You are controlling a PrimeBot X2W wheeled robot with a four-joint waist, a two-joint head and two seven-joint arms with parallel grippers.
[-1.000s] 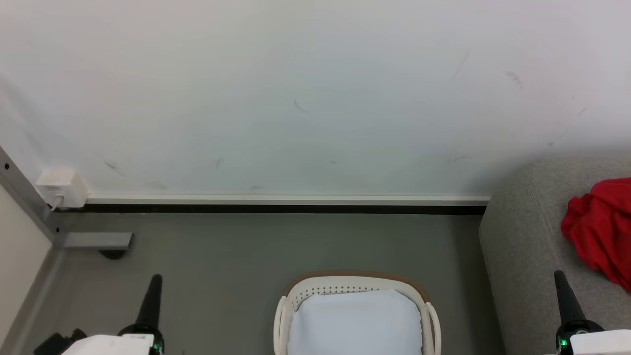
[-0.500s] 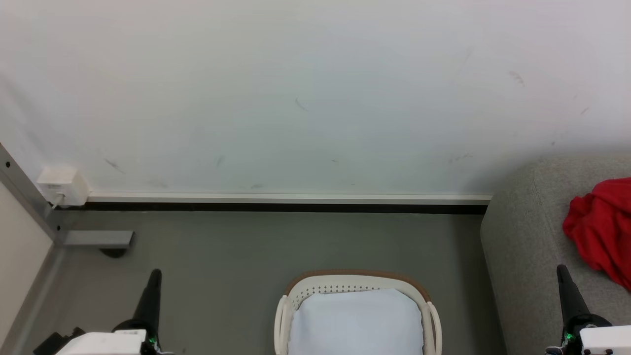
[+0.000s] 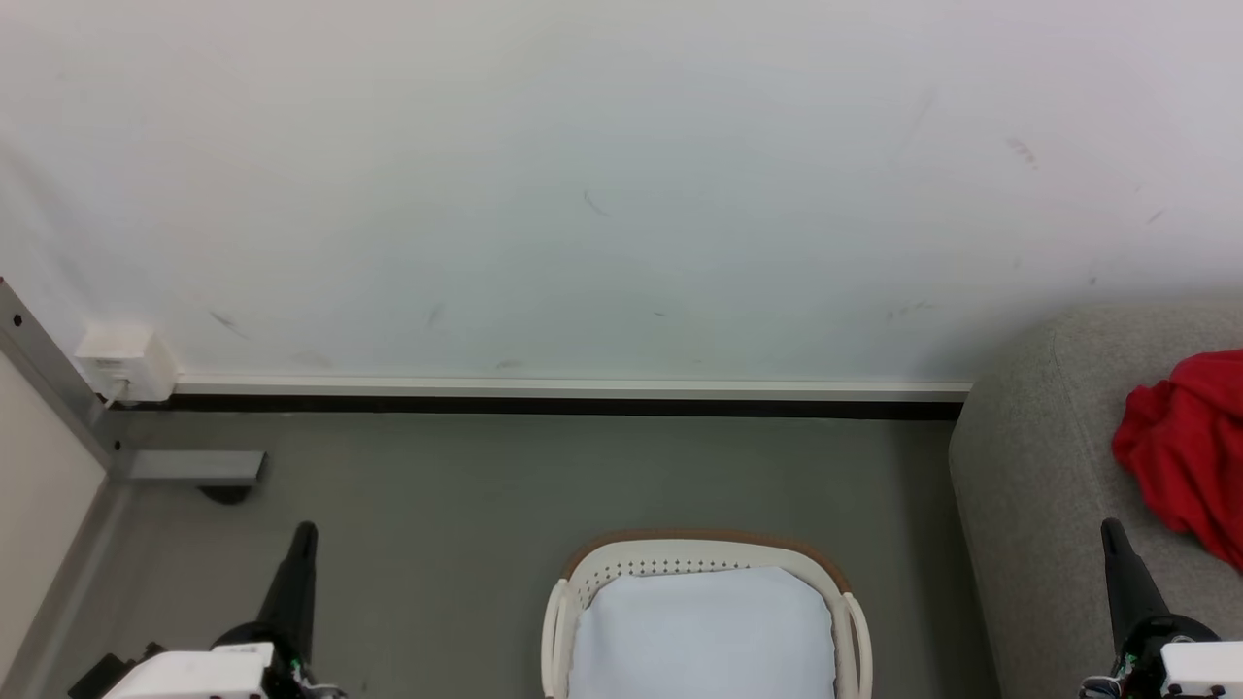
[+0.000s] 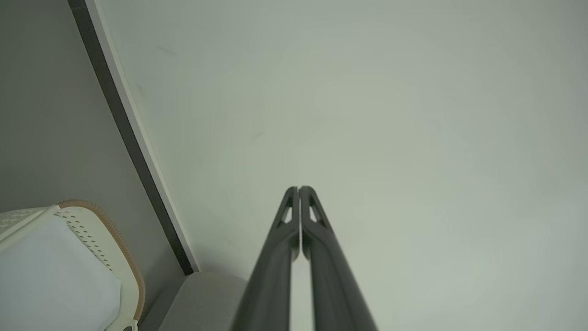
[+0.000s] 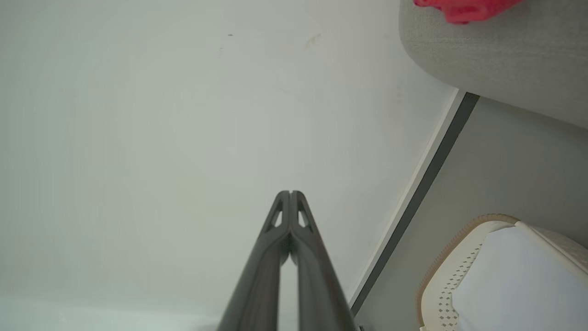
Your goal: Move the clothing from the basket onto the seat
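On the light grey woven sofa (image 3: pixel 1029 485) sits the bright red fabric garment (image 3: pixel 1185 451); left gripper (image 3: pixel 303 532), right gripper (image 3: pixel 1110 529) pressed together, empty.

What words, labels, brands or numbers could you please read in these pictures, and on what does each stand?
None can be read.
The red garment on the sofa shows no lettering from here, the basket and the white wall box bear no visible label, and the marks on the wall are only scuffs.
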